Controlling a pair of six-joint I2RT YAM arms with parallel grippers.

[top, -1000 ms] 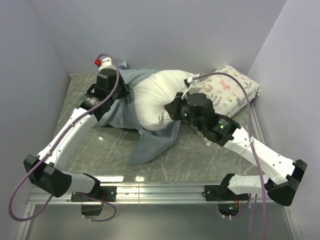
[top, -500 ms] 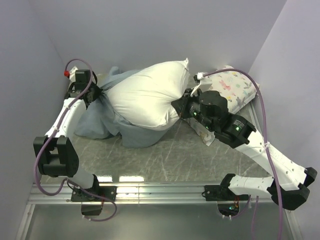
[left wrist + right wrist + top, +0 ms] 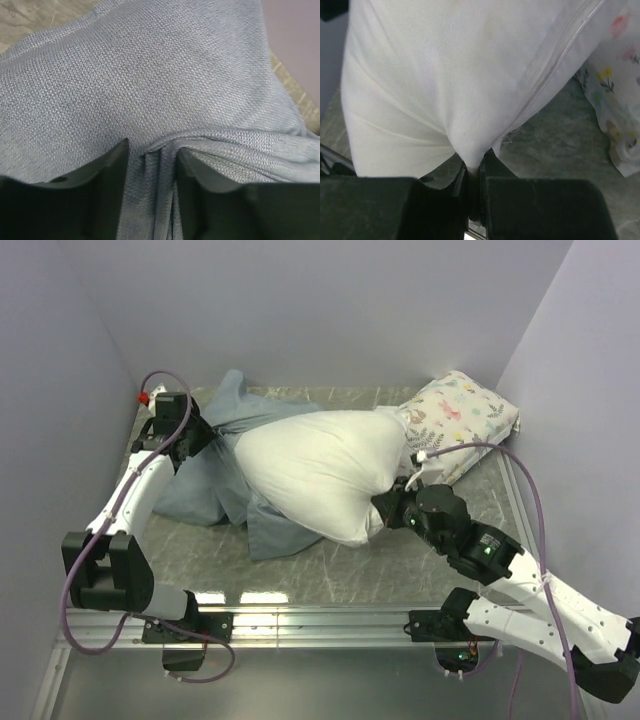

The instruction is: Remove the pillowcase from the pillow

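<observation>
Final pull-off step: right fingers (image 3: 520, 200) clamping pillow (image 3: 320, 475) corner; left fingers (image 3: 107, 185) standing parted around pillowcase (image 3: 205, 485) fold (case bunching at bench (image 3: 380, 560) left). Next move calling for firm case grip, opposing pull.

No legible txt/labels (any view, fabric incl.).

Soft, even light from above; bright glare patches streak the table (image 3: 335, 568). Close-up dark fingers (image 3: 100, 197) look blurred, perhaps out of focus.
</observation>
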